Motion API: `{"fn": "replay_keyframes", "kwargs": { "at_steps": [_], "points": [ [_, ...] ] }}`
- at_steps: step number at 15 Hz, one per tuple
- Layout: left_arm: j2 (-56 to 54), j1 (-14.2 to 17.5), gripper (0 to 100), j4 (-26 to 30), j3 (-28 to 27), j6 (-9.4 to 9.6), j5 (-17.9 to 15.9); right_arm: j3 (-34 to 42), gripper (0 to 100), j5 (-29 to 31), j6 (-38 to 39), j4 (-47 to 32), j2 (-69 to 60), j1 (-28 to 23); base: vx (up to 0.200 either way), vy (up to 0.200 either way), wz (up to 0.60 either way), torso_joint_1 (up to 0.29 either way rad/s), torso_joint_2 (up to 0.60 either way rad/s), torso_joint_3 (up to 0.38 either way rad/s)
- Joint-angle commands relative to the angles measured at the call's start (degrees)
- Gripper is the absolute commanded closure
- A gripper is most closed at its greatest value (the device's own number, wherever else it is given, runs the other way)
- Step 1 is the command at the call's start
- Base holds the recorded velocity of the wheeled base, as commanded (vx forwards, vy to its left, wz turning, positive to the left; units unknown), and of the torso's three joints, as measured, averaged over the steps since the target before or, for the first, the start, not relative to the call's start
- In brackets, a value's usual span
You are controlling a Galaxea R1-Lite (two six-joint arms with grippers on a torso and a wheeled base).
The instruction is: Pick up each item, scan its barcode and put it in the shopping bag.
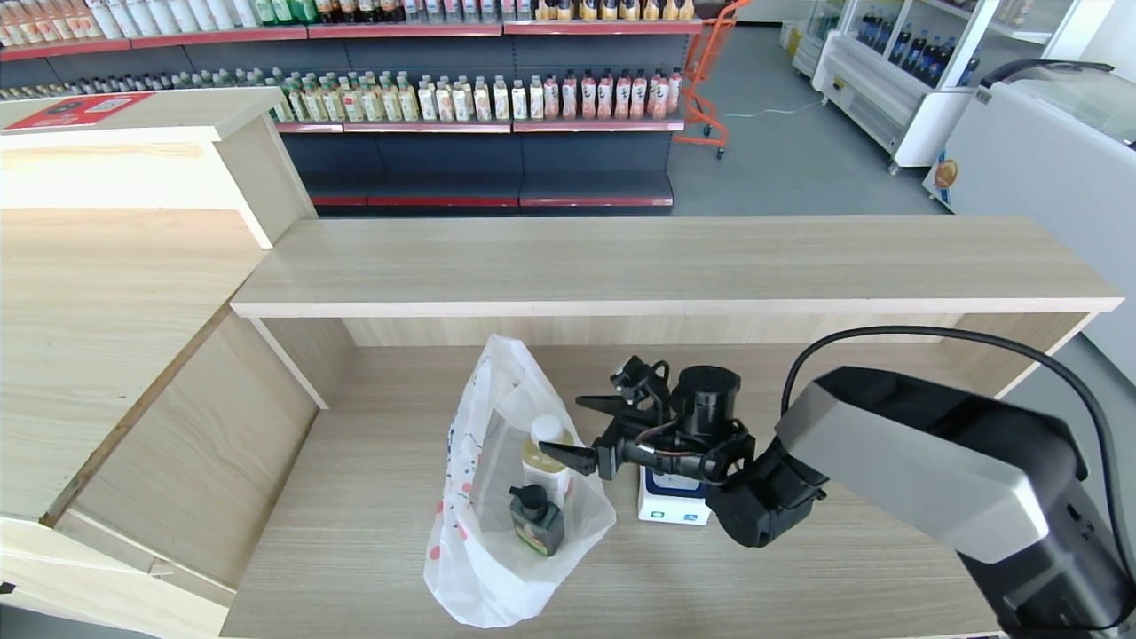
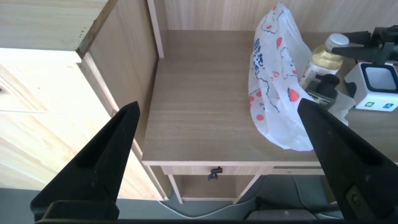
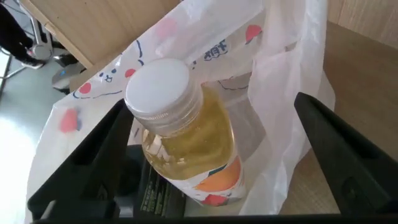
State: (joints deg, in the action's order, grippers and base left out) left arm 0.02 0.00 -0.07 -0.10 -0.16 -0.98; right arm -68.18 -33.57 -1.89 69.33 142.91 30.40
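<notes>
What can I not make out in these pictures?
Scanner: head view, the arm of the right gripper covers its upper part.
Dark bottle: right wrist view, mostly hidden under the yellow bottle; head view, label too small.
Bag bottom: head view, crumpled plastic hides it.

The bag (image 1: pixel 466 568) is thin white plastic with red and blue print. It stands on the surface (image 1: pixel 355 550) with its handles up and its mouth gaping toward the scanner (image 1: pixel 672 508). Two items stand upright inside. One is a clear bottle (image 1: pixel 547 454) of pale yellow drink with a white screw cap and an orange-printed label. Right against it is a squat dark bottle (image 1: pixel 538 522) with a black cap. The scanner, a small white box with a blue face, sits just beside the bag.
</notes>
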Motion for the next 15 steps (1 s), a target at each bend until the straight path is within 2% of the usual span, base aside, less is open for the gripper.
{"fn": "replay_keyframes", "kwargs": {
  "at_steps": [1,4,7,11,13,15],
  "points": [
    [-0.02,0.00,0,-0.01,0.01,-0.02,0.01,10.44,0,0.00,4.61,-0.33,-10.37,-0.96,0.000,0.000,0.00,0.000,0.00,0.000],
    [-0.02,0.00,0,-0.01,0.01,-0.02,0.01,21.69,0,1.93,7.51,-2.79,-20.21,-4.74,0.000,0.000,0.00,0.000,0.00,0.000],
    [-0.02,0.00,0,-0.01,0.01,-0.02,0.01,29.07,0,2.20,11.03,-3.94,-28.39,-10.10,0.000,0.000,0.00,0.000,0.00,0.000],
    [-0.02,0.00,0,-0.01,0.01,-0.02,0.01,41.64,0,3.16,10.50,-11.50,-53.88,-14.23,0.000,0.000,0.00,0.000,0.00,0.000],
    [-0.02,0.00,0,-0.01,0.01,-0.02,0.01,49.37,0,11.34,6.46,-15.19,-67.59,-16.08,0.000,0.000,0.00,0.000,0.00,0.000],
    [-0.02,0.00,0,-0.01,0.01,-0.02,0.01,58.95,0,22.85,0.48,-24.06,-81.65,-18.89,0.000,0.000,0.00,0.000,0.00,0.000]
  ]
}}
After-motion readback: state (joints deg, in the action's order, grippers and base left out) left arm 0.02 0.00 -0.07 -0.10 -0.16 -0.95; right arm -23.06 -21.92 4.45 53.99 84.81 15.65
